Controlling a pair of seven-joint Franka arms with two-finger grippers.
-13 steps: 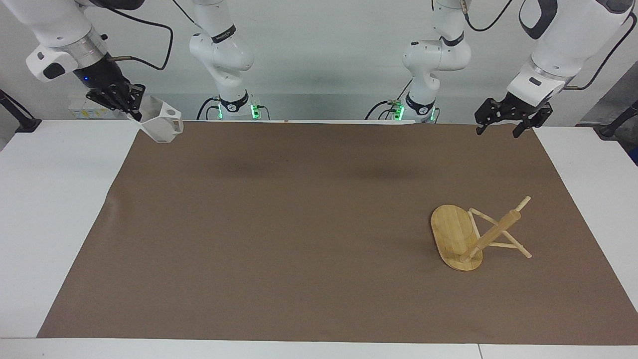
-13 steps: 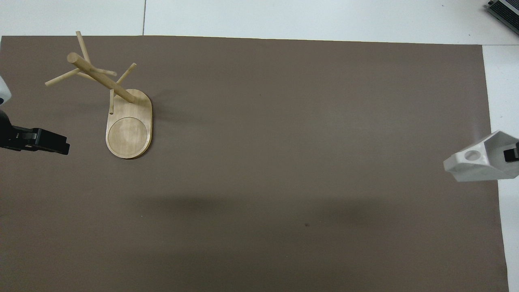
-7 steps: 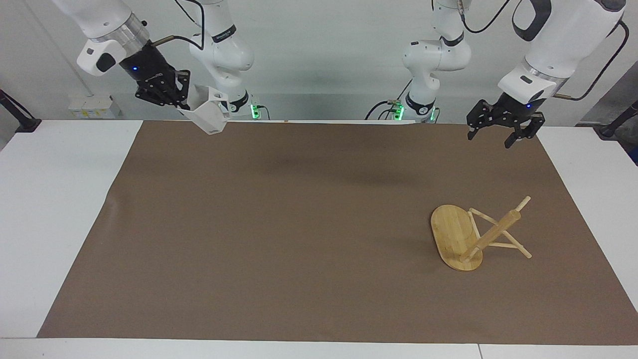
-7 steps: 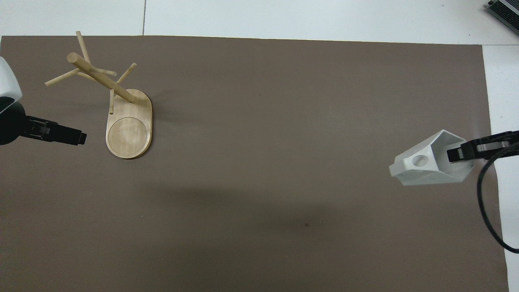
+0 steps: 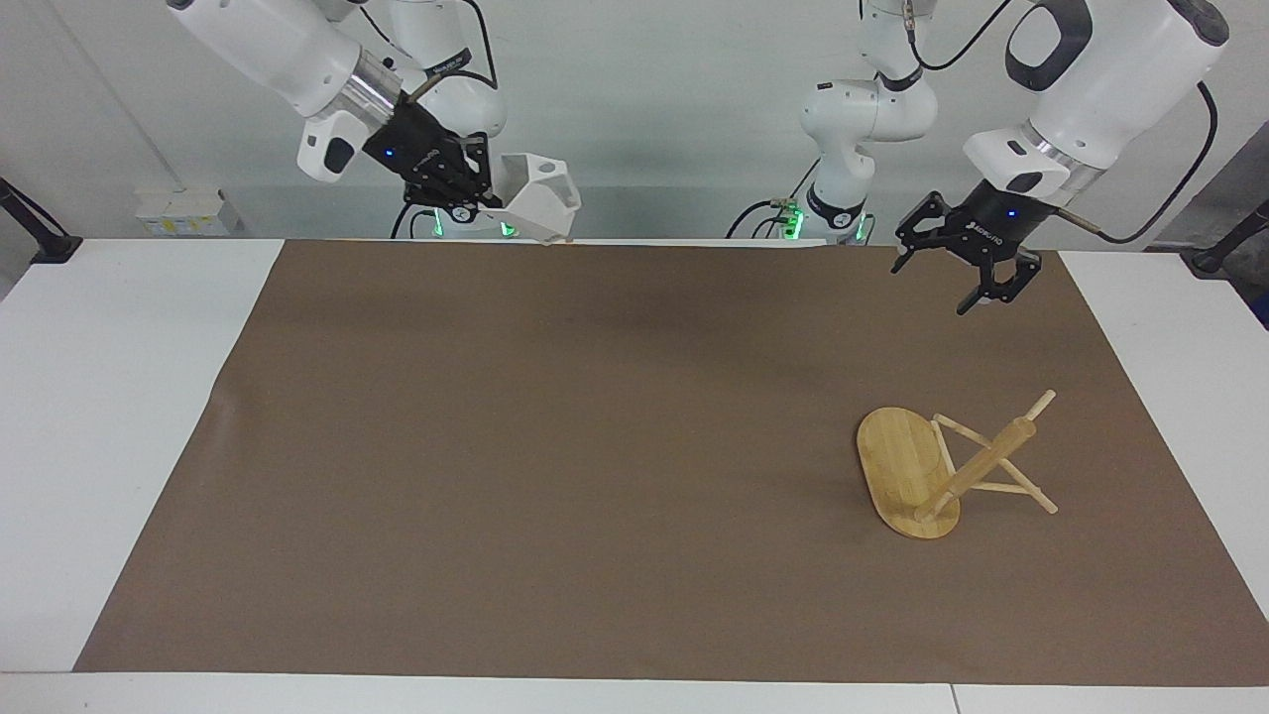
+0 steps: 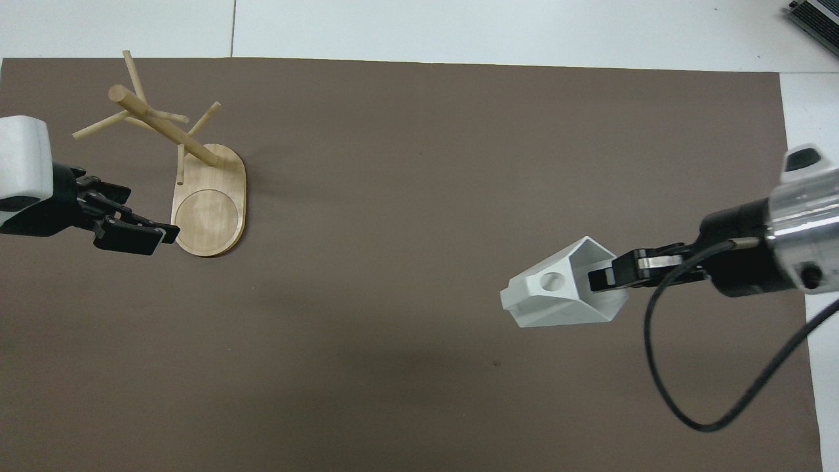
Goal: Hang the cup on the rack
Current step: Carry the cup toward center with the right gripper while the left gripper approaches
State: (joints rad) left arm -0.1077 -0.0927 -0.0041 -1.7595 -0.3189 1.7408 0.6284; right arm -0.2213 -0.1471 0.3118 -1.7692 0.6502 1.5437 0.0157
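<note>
The white faceted cup (image 5: 540,206) hangs tilted in my right gripper (image 5: 488,194), which is shut on its rim, high over the right arm's half of the mat. In the overhead view the cup (image 6: 554,295) shows its handle hole, with the right gripper (image 6: 606,275) at its mouth. The bamboo rack (image 5: 942,466) stands on its oval base toward the left arm's end of the mat, pegs bare; it also shows in the overhead view (image 6: 210,206). My left gripper (image 5: 934,282) is open and empty, in the air over the mat beside the rack; it shows in the overhead view (image 6: 137,236) too.
A brown mat (image 5: 595,446) covers most of the white table (image 5: 119,397). A black cable (image 6: 688,400) loops down from the right wrist over the mat.
My right gripper has carried the cup toward the middle of the table. My left gripper has moved in over the mat toward the rack and turned.
</note>
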